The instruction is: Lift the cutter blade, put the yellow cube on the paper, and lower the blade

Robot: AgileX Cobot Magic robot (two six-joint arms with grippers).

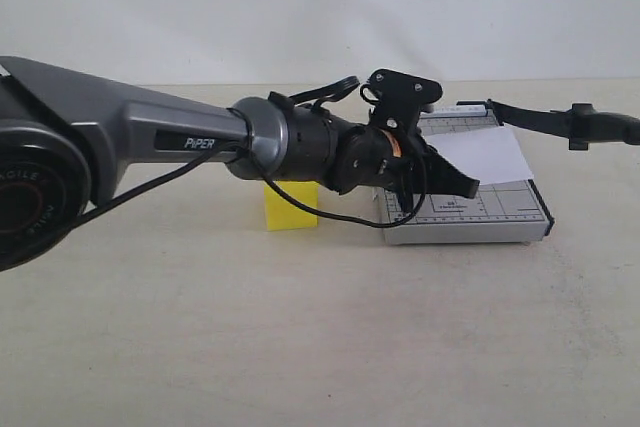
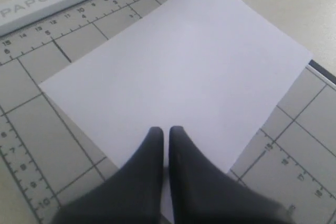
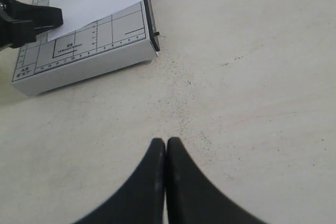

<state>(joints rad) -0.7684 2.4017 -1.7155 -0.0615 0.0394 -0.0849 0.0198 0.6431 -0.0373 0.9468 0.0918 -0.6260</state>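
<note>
The grey gridded trimmer board (image 1: 500, 217) lies right of centre with the white paper (image 1: 488, 152) on it. The cutter blade (image 1: 530, 115) stands raised off the board, and its thick handle (image 1: 605, 127) points right. The yellow cube (image 1: 288, 209) sits on the table left of the board, partly hidden behind my left arm. My left gripper (image 1: 462, 183) is shut and empty, and presses on the paper (image 2: 178, 66) with its tips (image 2: 165, 129) close together. My right gripper (image 3: 166, 141) is shut and empty over bare table, short of the board (image 3: 105, 35). The cube shows in neither wrist view.
The pale table (image 1: 320, 347) runs wide in front of the board and the cube. In the right wrist view the left gripper's black fingers (image 3: 31, 19) reach over the board's left edge. A dark cutting edge (image 3: 150, 19) runs along one side of the board.
</note>
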